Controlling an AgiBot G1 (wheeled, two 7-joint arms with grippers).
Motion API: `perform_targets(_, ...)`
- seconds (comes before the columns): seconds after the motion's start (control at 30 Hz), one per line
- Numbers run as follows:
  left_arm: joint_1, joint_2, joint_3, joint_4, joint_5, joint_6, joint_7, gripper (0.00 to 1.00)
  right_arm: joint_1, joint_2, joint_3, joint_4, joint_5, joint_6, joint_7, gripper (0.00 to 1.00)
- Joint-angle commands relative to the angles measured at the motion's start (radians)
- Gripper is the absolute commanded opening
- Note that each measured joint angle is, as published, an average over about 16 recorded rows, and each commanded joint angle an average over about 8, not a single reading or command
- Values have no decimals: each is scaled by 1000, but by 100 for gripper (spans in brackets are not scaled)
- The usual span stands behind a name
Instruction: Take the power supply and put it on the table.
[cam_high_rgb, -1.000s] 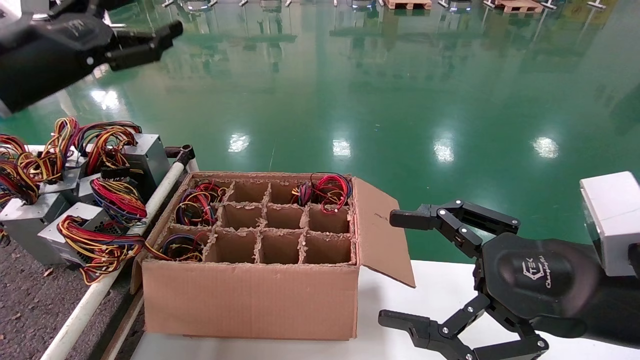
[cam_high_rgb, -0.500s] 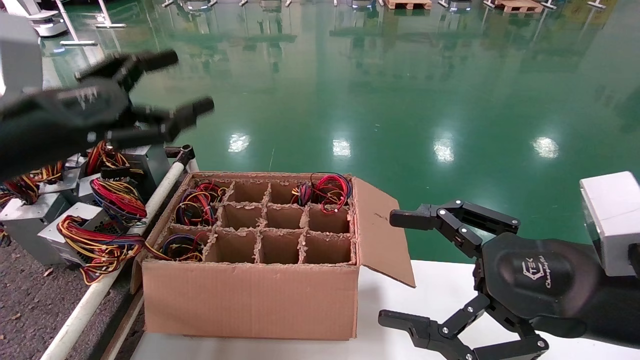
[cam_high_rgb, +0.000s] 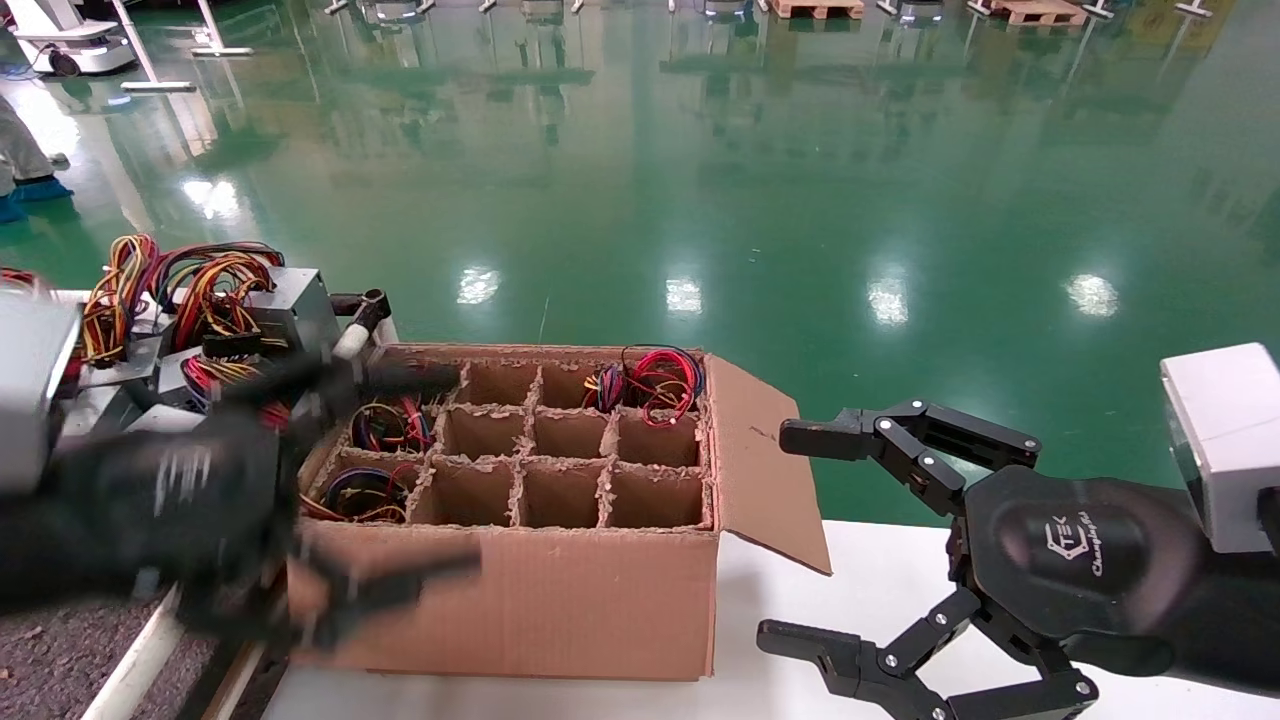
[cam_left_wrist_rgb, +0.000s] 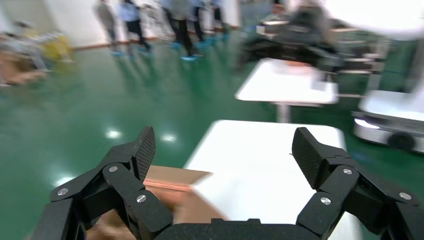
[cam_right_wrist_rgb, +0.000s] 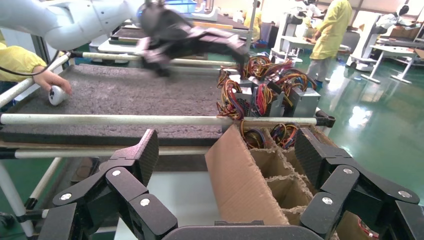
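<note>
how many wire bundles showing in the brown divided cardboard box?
3 in the brown divided cardboard box: far-left bundle, near-left bundle, far-right bundle. The black left gripper overlaps the box's left corner, so more may be hidden.

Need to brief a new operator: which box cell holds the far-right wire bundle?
Find the brown cardboard box on the white tabletop. In its far row, the cell beside the open flap holds a mostly red wire bundle; the cells just left and in front of it look empty.

Bright overhead light, white glare patches on the green floor (cam_high_rgb: 700, 200) (left hand (cam_high_rgb: 330, 480) motion-smeared).
</note>
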Motion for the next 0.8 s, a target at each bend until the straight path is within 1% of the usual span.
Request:
perform_targets(0.03, 32, -19, -1, -46, -15, 29, -26, 100, 0, 0, 0, 0, 0, 0, 0, 100)
perform_targets(0.23, 72, -42, -2, -105, -35, 65, -49, 100, 0, 0, 0, 0, 0, 0, 0, 100)
perform_targets(0.8, 50, -29, -3, -71, -25, 45, -38, 100, 0, 0, 0, 0, 0, 0, 0, 100)
